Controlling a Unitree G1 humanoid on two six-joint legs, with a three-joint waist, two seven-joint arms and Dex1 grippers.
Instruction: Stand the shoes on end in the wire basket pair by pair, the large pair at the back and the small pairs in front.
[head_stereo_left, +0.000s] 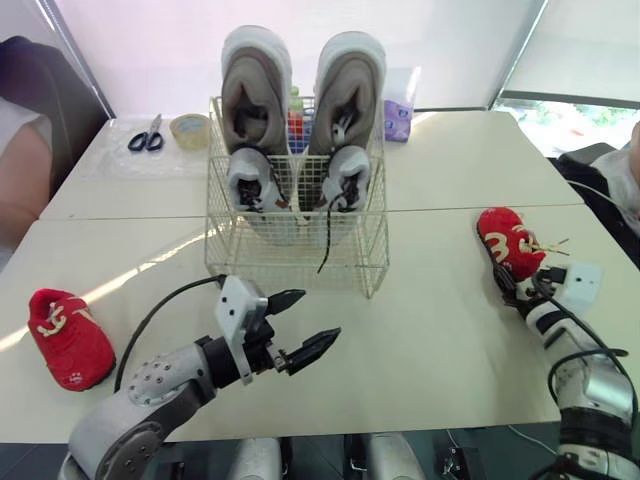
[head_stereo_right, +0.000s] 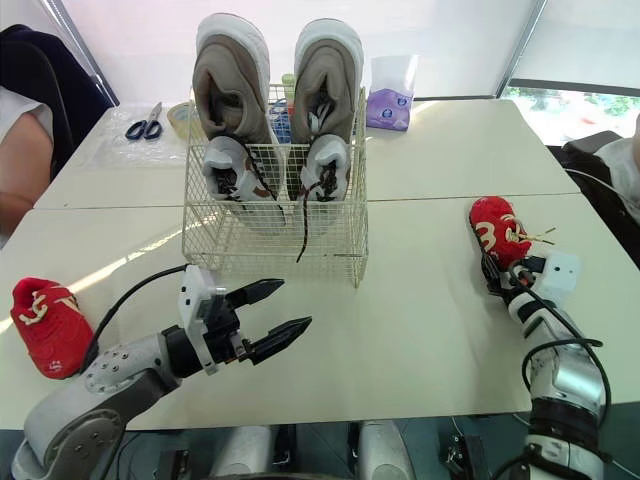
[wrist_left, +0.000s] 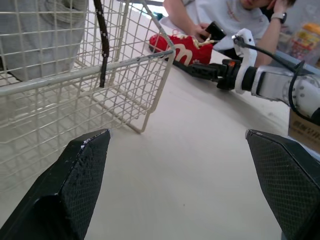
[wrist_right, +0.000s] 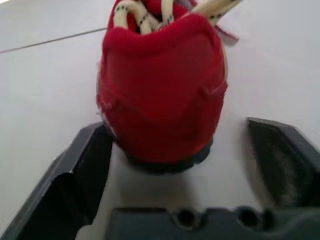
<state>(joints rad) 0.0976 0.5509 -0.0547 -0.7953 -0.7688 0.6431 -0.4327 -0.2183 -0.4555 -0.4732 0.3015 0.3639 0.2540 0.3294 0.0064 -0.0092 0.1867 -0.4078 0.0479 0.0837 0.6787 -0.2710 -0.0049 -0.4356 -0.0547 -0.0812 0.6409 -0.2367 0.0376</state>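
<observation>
The right gripper (wrist_right: 177, 132), spread wide, straddles the heel of a small red shoe (wrist_right: 160, 90); the left gripper (head_stereo_left: 318, 315) hangs open, empty. Light and soft, the shoe likely grips best across that firmer heel.

Mid-table: wire basket (head_stereo_right: 275, 240) holds large grey pair (head_stereo_right: 232, 85) on end at back, small grey pair (head_stereo_right: 235, 172) on end in front. left gripper (head_stereo_right: 272, 312) hovers before basket, fingers spread, empty. first red shoe (head_stereo_right: 45, 325) lies near table's left edge. right gripper (head_stereo_right: 493, 270) sits at heel of second red shoe (head_stereo_right: 500, 230); contact probable, not confirmed.
</observation>
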